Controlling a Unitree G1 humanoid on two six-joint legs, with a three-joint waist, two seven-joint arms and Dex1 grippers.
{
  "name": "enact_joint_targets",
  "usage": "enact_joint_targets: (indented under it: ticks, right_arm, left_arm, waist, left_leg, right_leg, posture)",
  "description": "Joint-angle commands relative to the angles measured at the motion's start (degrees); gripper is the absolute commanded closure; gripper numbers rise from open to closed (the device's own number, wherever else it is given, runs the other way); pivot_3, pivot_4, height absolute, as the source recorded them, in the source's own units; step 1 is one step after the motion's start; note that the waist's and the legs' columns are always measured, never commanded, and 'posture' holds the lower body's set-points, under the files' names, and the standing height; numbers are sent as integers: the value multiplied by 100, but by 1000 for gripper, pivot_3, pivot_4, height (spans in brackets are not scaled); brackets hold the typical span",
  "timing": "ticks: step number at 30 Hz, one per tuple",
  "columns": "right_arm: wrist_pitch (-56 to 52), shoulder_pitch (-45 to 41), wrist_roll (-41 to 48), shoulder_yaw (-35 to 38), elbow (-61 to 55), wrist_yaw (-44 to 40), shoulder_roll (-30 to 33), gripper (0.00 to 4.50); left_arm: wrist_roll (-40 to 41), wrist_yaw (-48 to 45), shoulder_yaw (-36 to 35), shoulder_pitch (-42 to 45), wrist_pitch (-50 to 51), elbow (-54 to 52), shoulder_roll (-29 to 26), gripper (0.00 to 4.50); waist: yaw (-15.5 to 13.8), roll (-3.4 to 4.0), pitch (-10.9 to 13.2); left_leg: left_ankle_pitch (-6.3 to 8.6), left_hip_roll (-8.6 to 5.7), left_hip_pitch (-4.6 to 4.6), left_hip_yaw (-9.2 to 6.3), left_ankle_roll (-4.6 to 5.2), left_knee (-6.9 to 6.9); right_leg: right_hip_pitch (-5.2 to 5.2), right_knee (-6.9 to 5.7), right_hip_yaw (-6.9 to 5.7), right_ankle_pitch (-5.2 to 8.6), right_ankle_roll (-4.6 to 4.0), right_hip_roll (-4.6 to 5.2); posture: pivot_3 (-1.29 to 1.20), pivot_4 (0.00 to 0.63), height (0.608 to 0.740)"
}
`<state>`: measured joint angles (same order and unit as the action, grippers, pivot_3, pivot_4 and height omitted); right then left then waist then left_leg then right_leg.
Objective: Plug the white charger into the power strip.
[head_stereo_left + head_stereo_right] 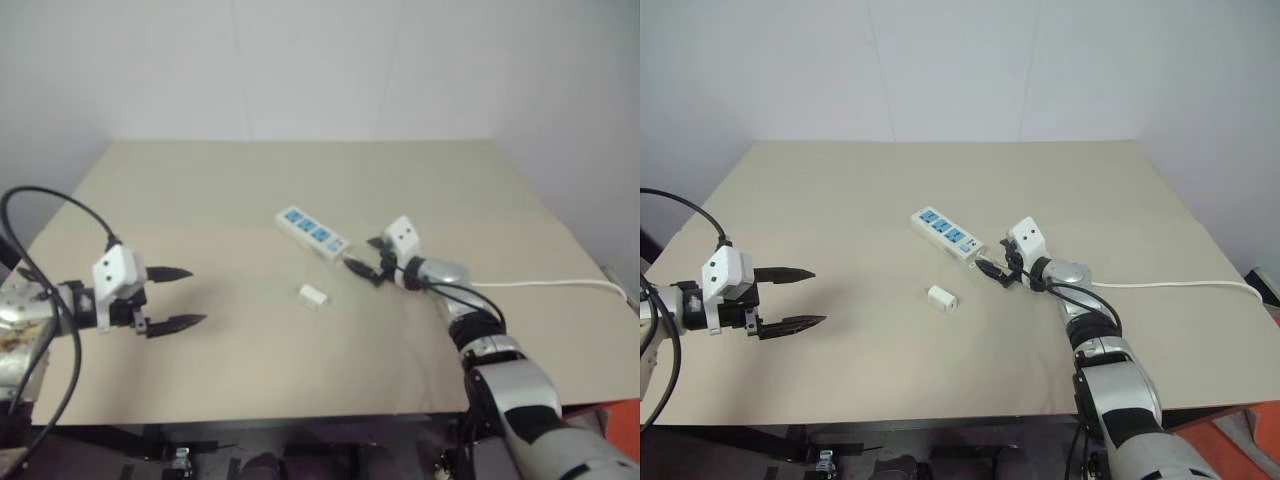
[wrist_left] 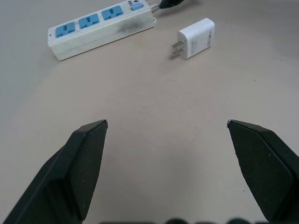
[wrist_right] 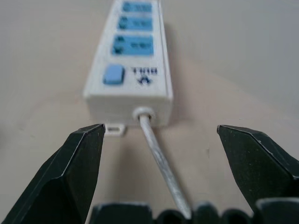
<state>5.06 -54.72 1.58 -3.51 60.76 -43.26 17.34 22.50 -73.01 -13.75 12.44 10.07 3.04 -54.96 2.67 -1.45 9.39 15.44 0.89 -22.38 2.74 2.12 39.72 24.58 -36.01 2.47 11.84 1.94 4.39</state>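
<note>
The power strip (image 1: 313, 233), a white bar with three blue socket faces, lies near the middle of the tan table. Just in front of it lies the white charger (image 1: 313, 296), on its side with its prongs showing in the left wrist view (image 2: 197, 38). My right gripper (image 1: 366, 258) hovers open at the strip's cable end (image 3: 128, 95), its fingers on either side of the thin white cable (image 3: 159, 158) and holding nothing. Far to the left, my left gripper (image 1: 180, 297) stands open and empty, pointing toward the charger.
The strip's cable (image 1: 550, 285) runs right across the table (image 1: 250, 380) and off its right edge. Bare tabletop lies between my left gripper and the charger. A white wall stands behind the table.
</note>
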Motion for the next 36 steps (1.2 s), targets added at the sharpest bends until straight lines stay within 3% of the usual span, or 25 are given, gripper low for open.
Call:
enact_joint_targets:
  ticks: [1,4,15,21,25,32,36]
  right_arm:
    - [-343,-338,-127,-42,331,-291,86,0]
    - [-378,-444,-260,-141,494,-590,106,563]
    - [-241,-416,-453,-187,443,-666,109,4392]
    - [41,203,-179,14,-420,-1170,612,4479]
    - [208,1180,111,227,-1517,-1691,1305,4479]
    - [31,2439,646,877,-2656,-1724,2105,4479]
    - [38,2649,501,886,-2855,-1268,2131,3137]
  left_arm:
    - [33,54,-172,-12,-92,-137,-94,19]
    - [3,81,-100,3,-140,-113,-39,0]
    - [-106,69,86,176,-342,155,69,0]
    - [-170,-33,256,436,-451,375,97,0]
    - [-202,-90,293,520,-501,481,74,0]
    - [-187,-148,286,458,-498,453,34,0]
    - [-226,-119,350,509,-476,452,80,0]
  waist:
    - [8,0,0]
    - [11,1,0]
    - [64,1,0]
    - [13,1,1]
    - [-86,1,1]
    - [-89,-3,3]
    - [10,-3,3]
  left_leg:
    - [0,0,0,0,0,0]
    - [0,0,0,0,0,-1]
    - [0,2,5,-1,0,-2]
    - [0,-1,0,-10,0,-3]
    - [3,-3,-14,-18,4,-4]
    - [5,-2,-7,-13,7,-1]
    - [3,0,27,-2,4,-2]
  right_leg:
    - [0,0,0,0,0,-1]
    - [0,0,0,0,0,0]
    - [-2,-2,0,0,-1,0]
    - [-4,-2,-6,0,0,2]
    - [-7,-2,-15,-1,2,5]
    - [-8,19,-10,-1,4,2]
    - [-29,7,1,1,1,-4]
  posture:
    - [0,150,740]
    - [0,150,740]
    - [0,150,740]
    - [0,150,740]
    - [0,150,740]
    - [0,150,740]
    - [0,150,740]
